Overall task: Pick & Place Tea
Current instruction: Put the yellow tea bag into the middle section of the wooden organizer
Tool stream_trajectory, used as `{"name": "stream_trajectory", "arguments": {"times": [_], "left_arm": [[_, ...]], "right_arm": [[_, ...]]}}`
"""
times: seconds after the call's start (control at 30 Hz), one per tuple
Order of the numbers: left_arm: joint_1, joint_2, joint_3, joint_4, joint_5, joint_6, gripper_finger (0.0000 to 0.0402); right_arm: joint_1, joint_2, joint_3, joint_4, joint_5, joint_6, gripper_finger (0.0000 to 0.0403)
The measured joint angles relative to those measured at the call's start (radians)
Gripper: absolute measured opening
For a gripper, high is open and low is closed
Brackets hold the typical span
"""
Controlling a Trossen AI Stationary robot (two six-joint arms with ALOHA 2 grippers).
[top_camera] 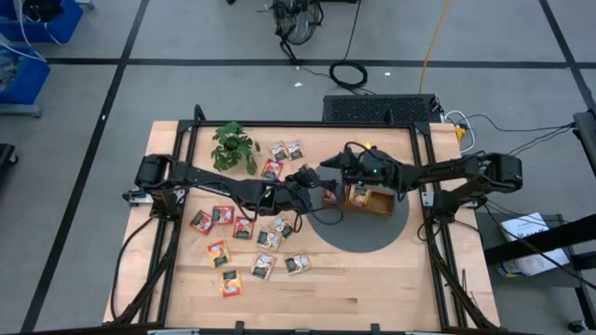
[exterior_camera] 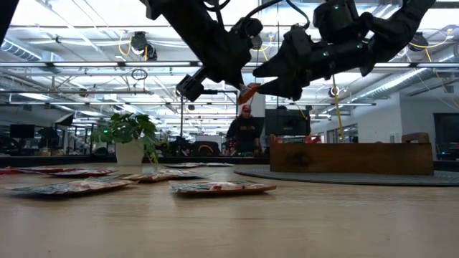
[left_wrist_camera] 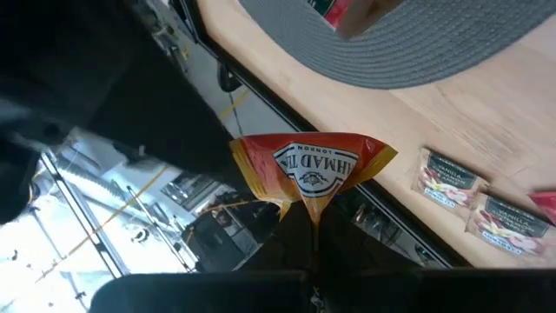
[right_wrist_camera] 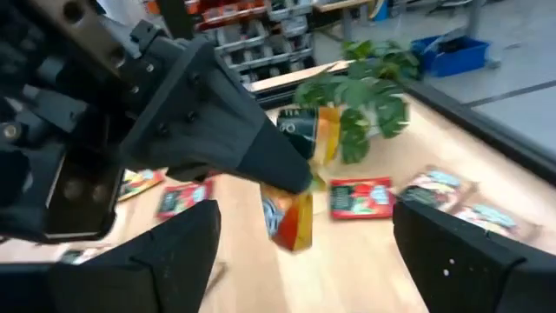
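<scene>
While clamped in left fingers (left_wrist_camera: 308,228), orange-yellow sachet (left_wrist_camera: 313,167) reads "AHMAD TEA LONDON".

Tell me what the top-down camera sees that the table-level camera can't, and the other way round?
Only the high view shows the round grey mat from above and the tea sachets spread out across the table. Only the low view shows the room behind, with a person far off. Both show the leafy plant, the wooden tray, and the left end effector shut on an orange-yellow sachet.
</scene>
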Motion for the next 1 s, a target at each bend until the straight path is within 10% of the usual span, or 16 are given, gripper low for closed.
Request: {"name": "stream_trajectory", "arguments": {"times": [0.67, 1.0], "left_arm": [[-0.041, 0.0, 0.0, 0.023, 0.005, 0.031, 0.0006], [-0.047, 0.0, 0.0, 0.028, 0.006, 0.028, 0.0008]], "right_arm": [[-0.037, 0.085, 0.069, -0.045, -0.24, -0.016, 0.0279], [-0.047, 0.085, 0.069, -0.049, -0.263, -0.039, 0.0131]]}}
